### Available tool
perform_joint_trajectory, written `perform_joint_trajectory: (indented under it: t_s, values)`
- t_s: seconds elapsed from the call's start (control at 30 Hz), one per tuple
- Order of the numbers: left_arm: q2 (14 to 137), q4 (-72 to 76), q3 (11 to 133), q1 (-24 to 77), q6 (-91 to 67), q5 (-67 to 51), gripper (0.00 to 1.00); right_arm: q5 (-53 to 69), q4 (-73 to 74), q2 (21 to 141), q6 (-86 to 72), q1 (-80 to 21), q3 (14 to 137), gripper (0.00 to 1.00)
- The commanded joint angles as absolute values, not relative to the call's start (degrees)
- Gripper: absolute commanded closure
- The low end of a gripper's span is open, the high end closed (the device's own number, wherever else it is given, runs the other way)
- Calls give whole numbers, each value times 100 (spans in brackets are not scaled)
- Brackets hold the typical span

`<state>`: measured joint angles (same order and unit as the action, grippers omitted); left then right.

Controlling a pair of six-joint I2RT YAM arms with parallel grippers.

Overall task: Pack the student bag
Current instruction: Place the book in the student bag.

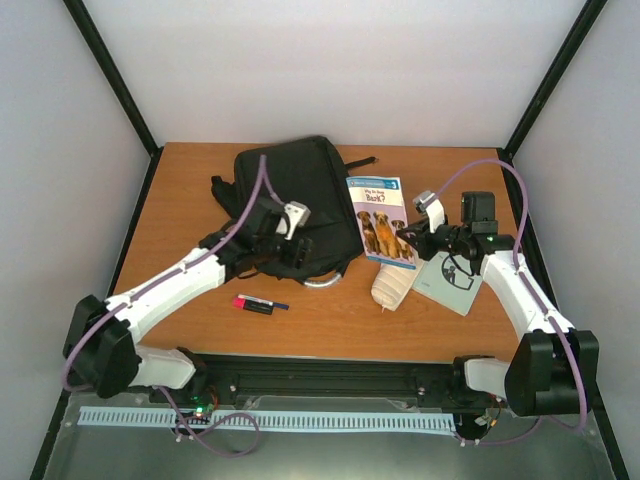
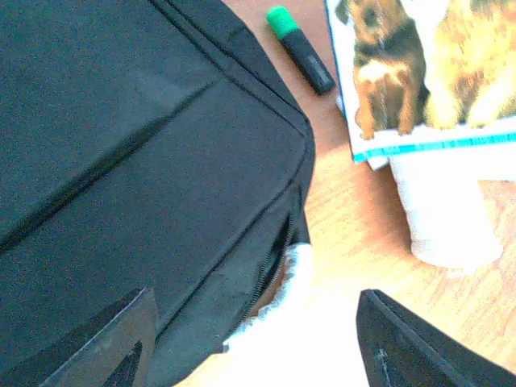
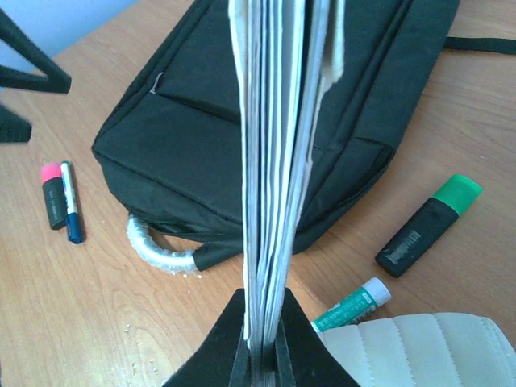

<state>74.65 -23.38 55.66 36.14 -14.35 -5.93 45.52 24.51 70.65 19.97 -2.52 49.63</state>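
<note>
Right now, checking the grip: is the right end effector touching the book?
Touching. Right wrist view: the book sits clamped in the right end effector.

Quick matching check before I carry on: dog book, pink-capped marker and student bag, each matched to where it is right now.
1. dog book
2. pink-capped marker
3. student bag

A. partly under the left pincer
B. on the table beside the blue pen
C. clamped in the right pincer

Pairs: 1-C, 2-B, 3-A
</note>
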Motion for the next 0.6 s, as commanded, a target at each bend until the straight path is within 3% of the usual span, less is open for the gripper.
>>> perform_joint_trajectory:
  t_s: [0.0,0.23,0.57]
  values:
    - [7994,-3126,6076,4016,-596,-287,33,4286,2174,7045,2018,-202,5062,97]
    - [8707,-3352,6499,4809,-279,714,35,4088,2145,7001,1958,-202,5071,97]
    - [9455,-3515,6810,4896,-211,1102,36,4097,2162,7022,1949,-200,5091,97]
